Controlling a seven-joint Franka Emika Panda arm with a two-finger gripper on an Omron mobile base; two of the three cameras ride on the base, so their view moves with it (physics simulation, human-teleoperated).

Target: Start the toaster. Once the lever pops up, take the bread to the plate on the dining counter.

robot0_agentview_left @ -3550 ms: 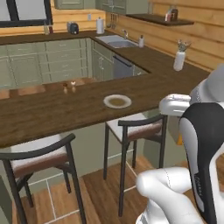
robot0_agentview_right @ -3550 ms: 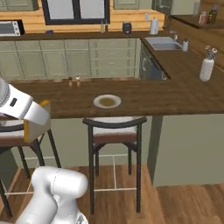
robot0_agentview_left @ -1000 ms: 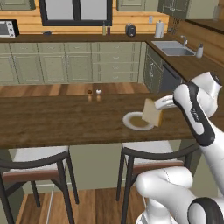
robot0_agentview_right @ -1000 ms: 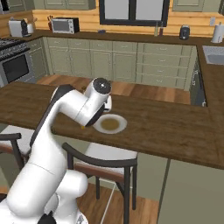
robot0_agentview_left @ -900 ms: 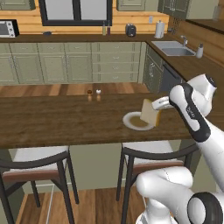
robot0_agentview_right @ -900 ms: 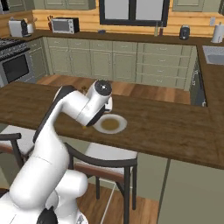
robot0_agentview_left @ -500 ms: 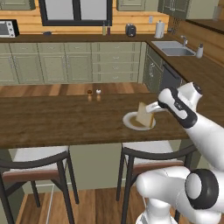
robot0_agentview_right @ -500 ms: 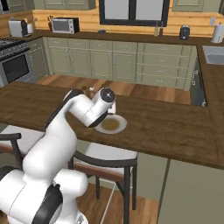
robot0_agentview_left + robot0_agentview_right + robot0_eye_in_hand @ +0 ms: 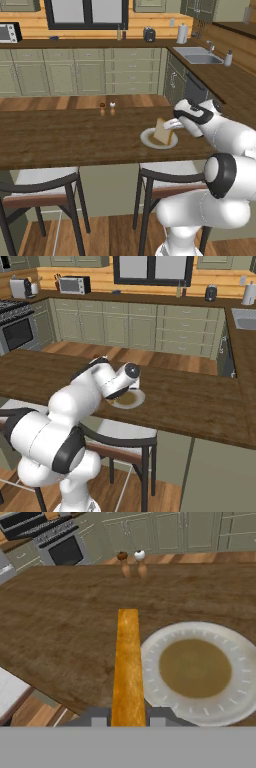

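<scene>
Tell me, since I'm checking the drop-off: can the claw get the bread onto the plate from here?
Probably yes: the claw holds the golden-tan bread slice at the round off-white plate with nothing between.

Even, bright rendered light fills the kitchen, with no single visible source and no glare. A soft brownish shadow tints the centre of the plate [image 9: 197,671]. Both base views look slightly soft; the hand view is sharper, its edges undistorted.

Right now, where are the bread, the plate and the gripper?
bread [image 9: 163,132], left base view, its pale face.
plate [image 9: 244,647], hand view, its bare rim.
gripper [image 9: 128,722], hand view, between the fingertips clamping the bread.
</scene>
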